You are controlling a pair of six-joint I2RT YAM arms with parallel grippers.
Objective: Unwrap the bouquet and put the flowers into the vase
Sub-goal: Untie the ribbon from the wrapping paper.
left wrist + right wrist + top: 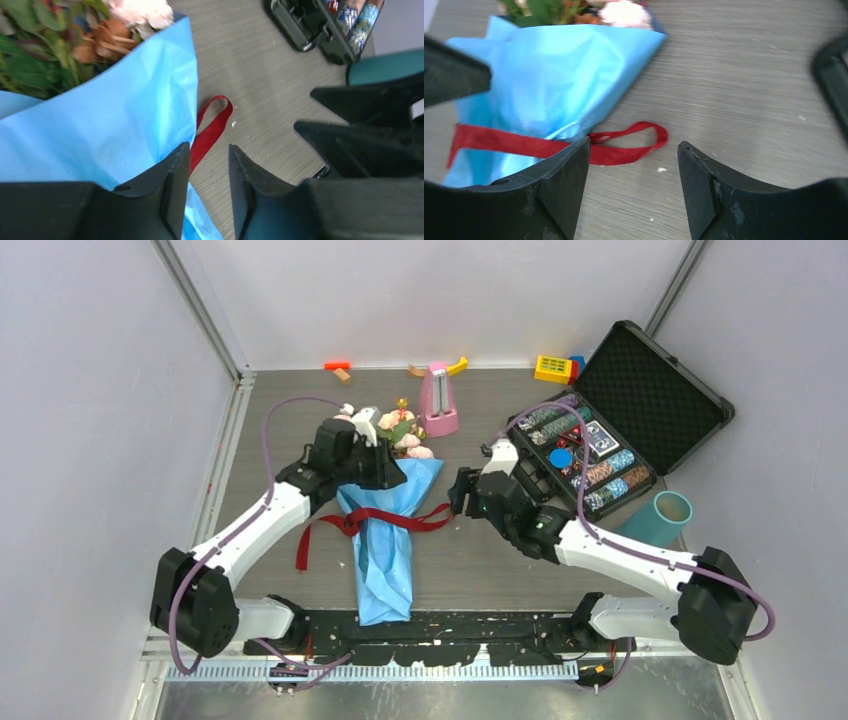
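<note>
The bouquet (385, 540) is lying in the middle of the table (500, 570), with the red ribbon (400, 522) lying across its blue paper. The flowers (405, 430) are poking out at the far end. The left gripper (209, 147) is hanging over the paper's edge, jaws a little apart, holding nothing. The right gripper (633, 144) is hanging by the ribbon's loop, jaws spread wide, holding nothing. The vase (655, 520) is sitting far right, by the black case (640, 410).

Blue-wrapped bouquet (385, 560), dark red ribbon (499, 141), teal vase (650, 525).

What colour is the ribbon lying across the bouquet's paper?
Dark red ribbon, clearest in the right wrist view.
</note>
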